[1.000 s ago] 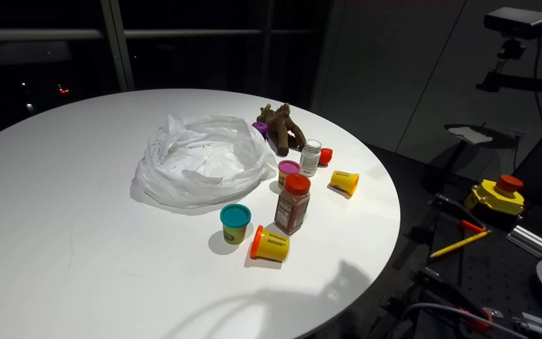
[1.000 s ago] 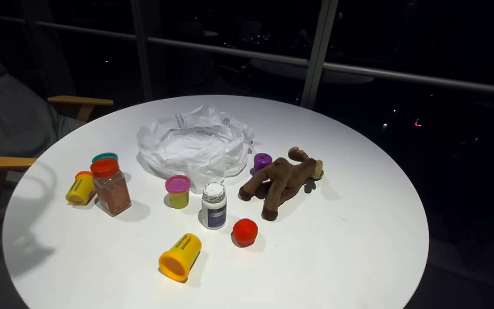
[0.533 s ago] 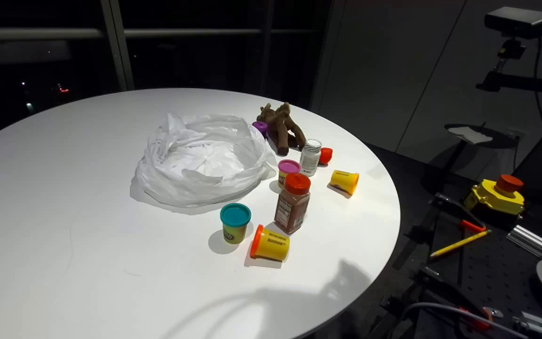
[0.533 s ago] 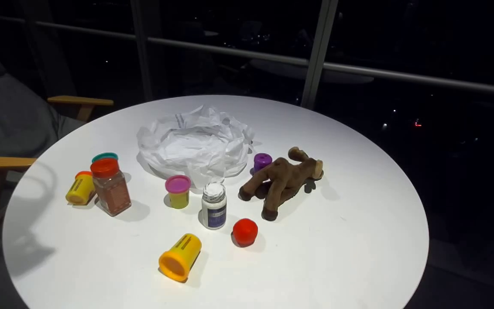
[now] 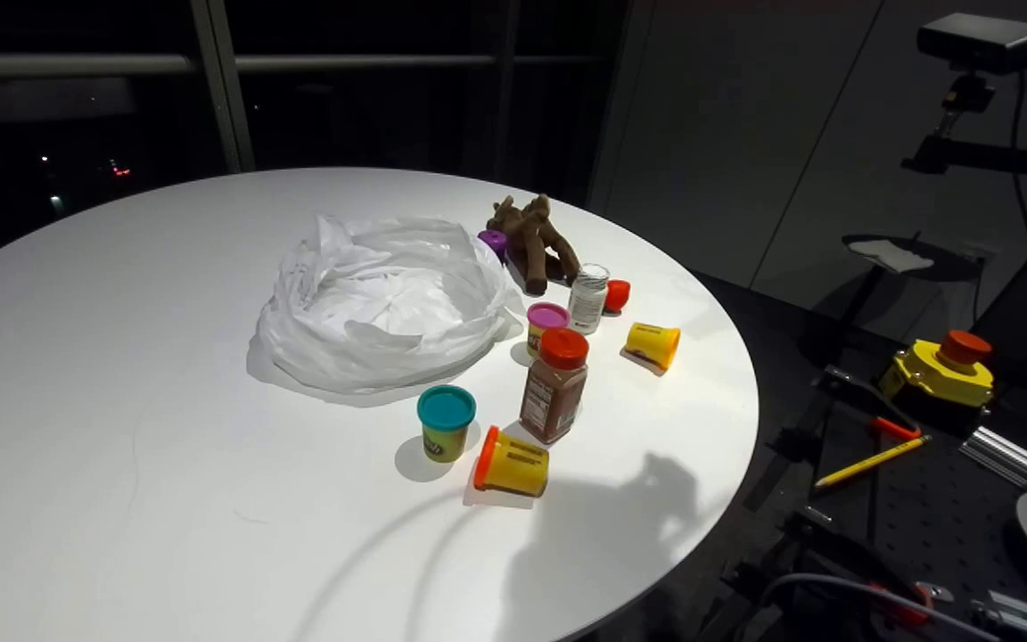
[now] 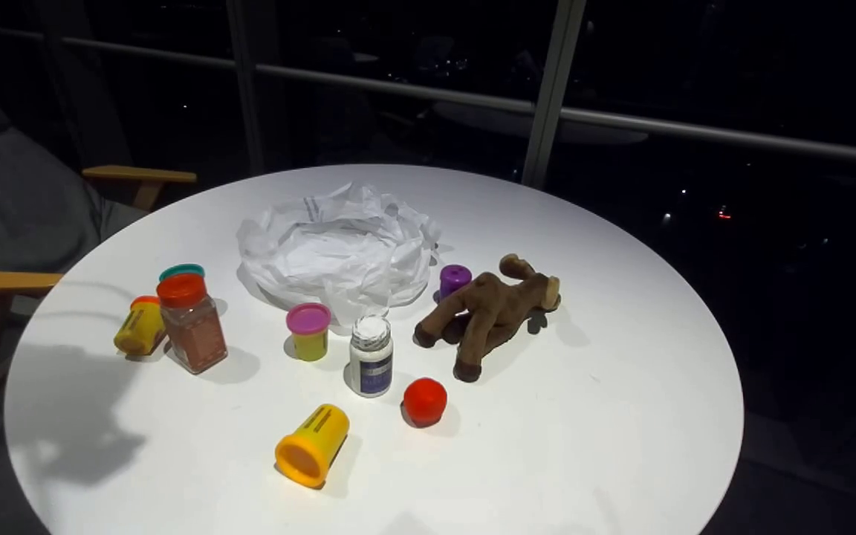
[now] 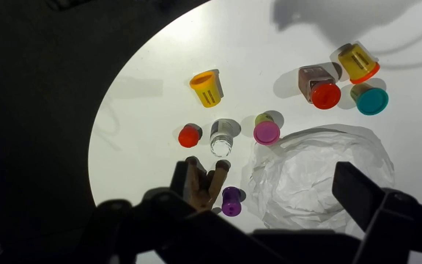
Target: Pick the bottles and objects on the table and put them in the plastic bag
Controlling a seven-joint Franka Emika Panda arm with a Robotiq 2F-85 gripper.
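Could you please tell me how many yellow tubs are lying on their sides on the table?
2. The red-lidded tub lies beside the brown spice jar; the orange-rimmed tub lies apart from it, nearer the white bottle.

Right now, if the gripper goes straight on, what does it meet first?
Probably the bag, which shows between the fingers in the wrist view. The brown toy, partly hidden by a finger, might come first instead; depth is unclear.
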